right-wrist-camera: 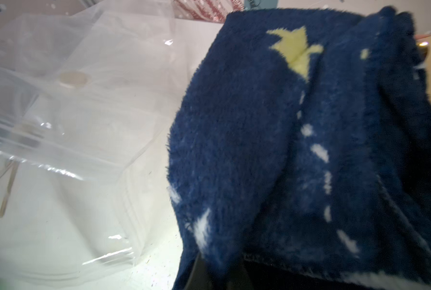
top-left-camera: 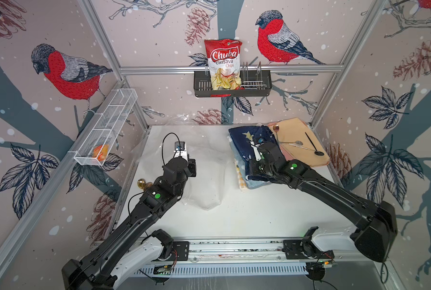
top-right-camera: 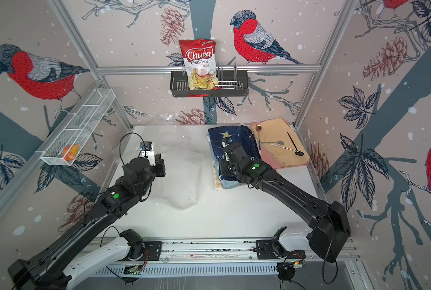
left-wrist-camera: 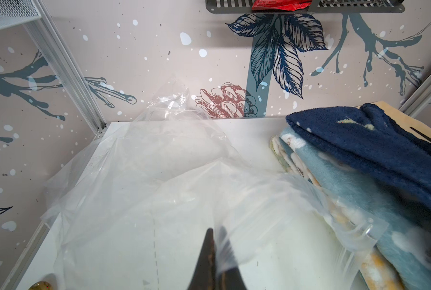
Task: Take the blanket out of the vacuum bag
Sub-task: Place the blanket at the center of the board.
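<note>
Blanket (top-left-camera: 247, 140) (soft, limp fleece) lies beside bag (top-left-camera: 206, 175), whose slippery mouth seems to lap its edge. Left gripper (left-wrist-camera: 217, 251) is closed on bag film; right gripper (top-left-camera: 254, 168) sits buried in fleece, its grip unreadable. Best hold: a bunched fold.

On the right hand (top-left-camera: 254, 168) I can't see the fingertips in either top view. They sit under its own wrist and a fold of the blanket (top-left-camera: 247, 140), so I can't tell whether they grip. Its wrist view is soft, with navy pile running off the frame. In my left wrist view the left hand (left-wrist-camera: 215, 233) is cut by the bottom edge, with smeared vacuum bag (left-wrist-camera: 139, 180) film across one finger. The gold object (top-left-camera: 144, 184) beside the left arm is too small to name.
</note>
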You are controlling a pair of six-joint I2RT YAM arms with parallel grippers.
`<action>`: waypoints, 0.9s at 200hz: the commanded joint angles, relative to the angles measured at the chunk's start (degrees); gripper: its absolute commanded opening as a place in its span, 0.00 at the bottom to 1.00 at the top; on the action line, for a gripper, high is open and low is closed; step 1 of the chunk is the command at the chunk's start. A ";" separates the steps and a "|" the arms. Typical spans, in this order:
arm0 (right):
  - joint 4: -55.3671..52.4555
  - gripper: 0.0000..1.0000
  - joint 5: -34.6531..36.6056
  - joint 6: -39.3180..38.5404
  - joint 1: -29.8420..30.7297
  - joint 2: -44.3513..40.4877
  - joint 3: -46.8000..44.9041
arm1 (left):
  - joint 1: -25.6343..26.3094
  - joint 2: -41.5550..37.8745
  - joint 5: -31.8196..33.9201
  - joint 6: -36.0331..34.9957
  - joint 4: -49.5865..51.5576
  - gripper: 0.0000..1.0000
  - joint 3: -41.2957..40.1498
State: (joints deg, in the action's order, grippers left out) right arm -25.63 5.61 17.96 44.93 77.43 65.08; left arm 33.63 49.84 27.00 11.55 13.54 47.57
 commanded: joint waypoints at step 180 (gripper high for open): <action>12.78 0.65 -27.87 15.86 -34.23 -12.40 -16.07 | 0.04 0.69 -3.15 -0.64 -2.51 0.12 0.21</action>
State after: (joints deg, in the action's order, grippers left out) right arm -18.41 -16.10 31.88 10.87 65.21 50.06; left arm 33.63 50.46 24.10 11.55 13.52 47.57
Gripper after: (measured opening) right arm 0.645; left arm 0.117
